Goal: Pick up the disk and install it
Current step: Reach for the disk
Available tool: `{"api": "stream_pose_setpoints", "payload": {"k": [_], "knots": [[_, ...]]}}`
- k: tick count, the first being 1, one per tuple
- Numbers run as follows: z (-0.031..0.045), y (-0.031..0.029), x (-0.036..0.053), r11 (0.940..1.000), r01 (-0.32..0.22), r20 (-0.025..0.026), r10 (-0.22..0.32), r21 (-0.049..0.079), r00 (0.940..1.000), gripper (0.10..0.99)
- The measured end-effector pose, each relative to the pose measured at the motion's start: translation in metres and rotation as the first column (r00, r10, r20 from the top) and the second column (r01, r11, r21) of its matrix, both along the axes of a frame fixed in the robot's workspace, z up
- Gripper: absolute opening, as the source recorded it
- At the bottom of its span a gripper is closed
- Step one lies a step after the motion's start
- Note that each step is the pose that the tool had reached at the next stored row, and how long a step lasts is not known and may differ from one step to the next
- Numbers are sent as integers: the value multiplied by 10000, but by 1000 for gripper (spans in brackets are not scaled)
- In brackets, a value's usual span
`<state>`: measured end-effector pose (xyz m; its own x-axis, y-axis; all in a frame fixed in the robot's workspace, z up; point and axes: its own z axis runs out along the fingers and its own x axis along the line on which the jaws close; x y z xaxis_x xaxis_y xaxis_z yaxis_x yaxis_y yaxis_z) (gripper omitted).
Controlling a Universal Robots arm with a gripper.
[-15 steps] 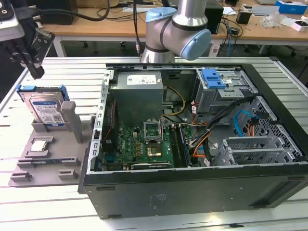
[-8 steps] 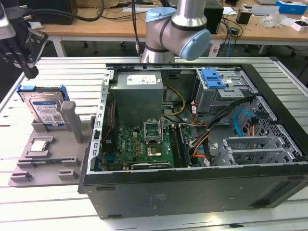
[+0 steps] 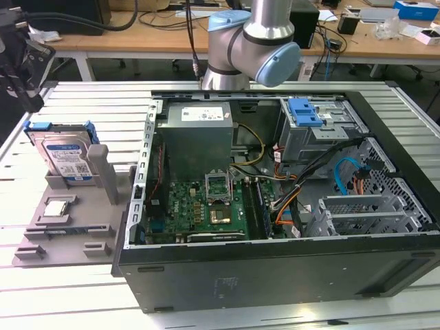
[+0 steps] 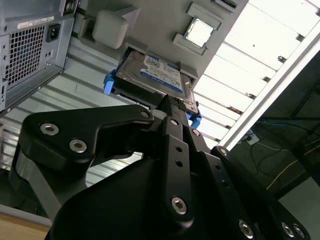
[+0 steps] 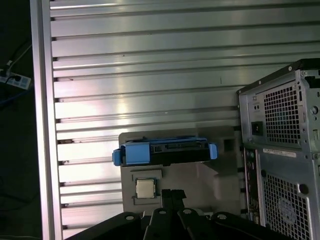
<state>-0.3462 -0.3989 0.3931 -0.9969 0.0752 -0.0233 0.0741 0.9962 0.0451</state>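
The disk (image 3: 65,155) is a silver drive with a white and blue label in a blue carrier frame. It stands on edge in a grey holder (image 3: 69,230) at the exterior view's left, outside the computer case. In both wrist views the disk (image 4: 150,75) (image 5: 165,151) lies ahead of my black gripper. My gripper (image 3: 27,89) hangs above the disk and a little toward the exterior view's left, apart from it. Its fingertips (image 5: 172,192) sit close together with nothing between them, and the gripper (image 4: 172,102) points toward the disk's edge.
A small square silver chip (image 3: 56,208) (image 5: 145,188) lies on the holder beside the disk. The open computer case (image 3: 275,271) lies at the middle and right, with a grey drive cage and blue latch (image 3: 306,110) inside. The case's rear panel (image 5: 280,130) stands close to the holder. The table is slatted aluminium (image 5: 150,75).
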Motion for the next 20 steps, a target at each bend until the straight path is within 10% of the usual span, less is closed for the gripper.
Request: {"api": "stream_pose_setpoints", "payload": {"k": [20], "knots": [[-1, 0, -422, 10000, 1, 1, -1, 0, 10000, 106]]}}
